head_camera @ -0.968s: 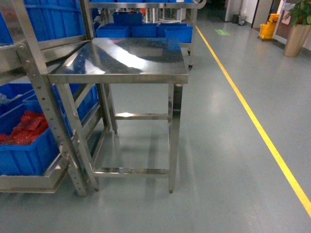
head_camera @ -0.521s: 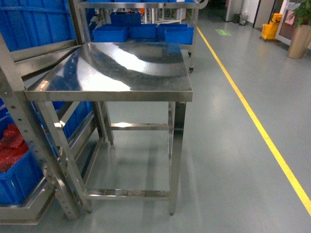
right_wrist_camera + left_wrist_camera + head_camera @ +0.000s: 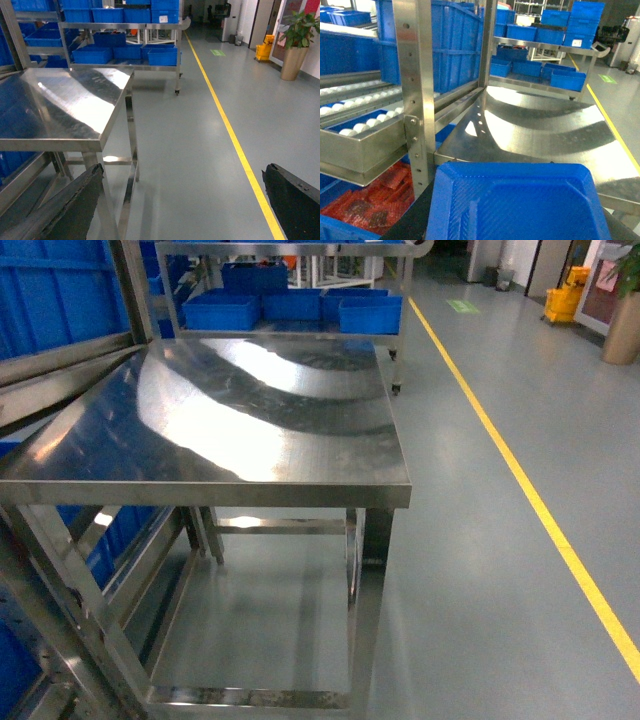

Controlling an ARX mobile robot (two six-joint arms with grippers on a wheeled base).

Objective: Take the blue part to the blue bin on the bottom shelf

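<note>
Two black, rough-faced fingers (image 3: 75,200) of the right gripper (image 3: 182,172) stand wide apart at the bottom of the right wrist view, with only grey floor (image 3: 200,150) between them. The left gripper (image 3: 515,220) shows only as dark slivers at the lower corners of its own view, flanking a blue piece (image 3: 510,170). It grips the piece. This piece is bright-blue plastic, rectangular with cut corners, a thick rolled rim and a finely ribbed floor. It fills the bottom of the left wrist view, just before the near edge of the steel table (image 3: 230,430).

The table is square and of brushed stainless steel, with a mirror-bright top streaked by curved reflections, square-section legs and low cross rails. Its left edge abuts the rack upright (image 3: 415,90), a flat steel post punched with a row of round holes. Left of that post runs a roller tier (image 3: 360,125) of small white rollers set between steel rails behind a broad steel front bar. Beneath it lies a bin of red mesh bags (image 3: 370,200), crinkled and netted. More ribbed blue crates (image 3: 290,308) sit on a wheeled steel cart beyond the table's far edge. A yellow line (image 3: 520,480) runs along the smooth floor to the right.

I cannot tell from any view whether the piece at the left gripper is the blue part.
</note>
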